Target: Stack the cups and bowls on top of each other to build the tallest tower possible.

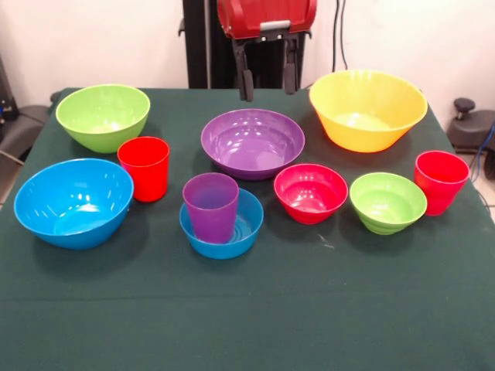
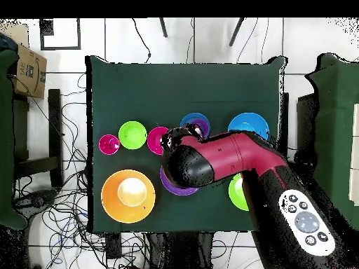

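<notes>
My gripper [image 1: 268, 83] hangs open and empty above the middle of the table. In the overhead view the arm [image 2: 231, 157] hides most of the purple bowl [image 2: 168, 186]. The purple cup [image 1: 210, 207] stands upright inside the small blue bowl [image 1: 232, 236]. The large yellow bowl [image 1: 367, 108], large lime green bowl [image 1: 102, 116] and large blue bowl [image 1: 73, 202] stand apart. So do the red-pink small bowl [image 1: 311, 193] and small lime green bowl [image 1: 387, 202]. One red cup [image 1: 144, 168] is at the left, the other red cup [image 1: 441, 182] at the right.
The table has a dark green cloth [image 1: 247, 309]. A cardboard box [image 2: 24, 70] sits off the table at one side, and cables cover the floor around it. The arm's black column [image 1: 199, 42] rises behind the far edge.
</notes>
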Motion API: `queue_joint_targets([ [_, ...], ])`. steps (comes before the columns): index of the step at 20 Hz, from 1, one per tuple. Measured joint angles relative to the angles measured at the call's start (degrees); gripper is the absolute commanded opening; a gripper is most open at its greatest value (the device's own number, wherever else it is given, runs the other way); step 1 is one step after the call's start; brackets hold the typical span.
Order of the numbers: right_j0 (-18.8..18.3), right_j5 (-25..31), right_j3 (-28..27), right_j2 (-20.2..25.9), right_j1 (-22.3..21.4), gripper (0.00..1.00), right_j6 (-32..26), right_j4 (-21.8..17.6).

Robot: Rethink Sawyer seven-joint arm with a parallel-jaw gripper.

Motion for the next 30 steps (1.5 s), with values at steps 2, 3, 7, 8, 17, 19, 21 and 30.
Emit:
queue_joint_targets([
  [2,-0.76,0.13,0.34,0.83,-0.02,1.0,0.0,1.22],
  [3,-2.19,0.48,0.98,2.17,-0.09,1.0,0.0,3.13],
  [7,-13.47,2.5,6.43,11.32,-2.04,1.0,0.0,13.71],
  [8,-16.31,3.32,7.75,13.47,-2.76,1.0,-0.01,15.69],
  [17,-43.38,11.86,18.75,38.7,-9.36,1.0,-0.01,26.73],
  [19,-47.08,13.25,20.26,44.04,-9.6,1.0,-0.01,27.5],
  [21,-49.89,14.63,21.6,49.26,-9.37,1.0,-0.01,27.9],
  [30,-55.83,16.72,27.28,68.47,-9.32,1.0,-0.01,26.13],
])
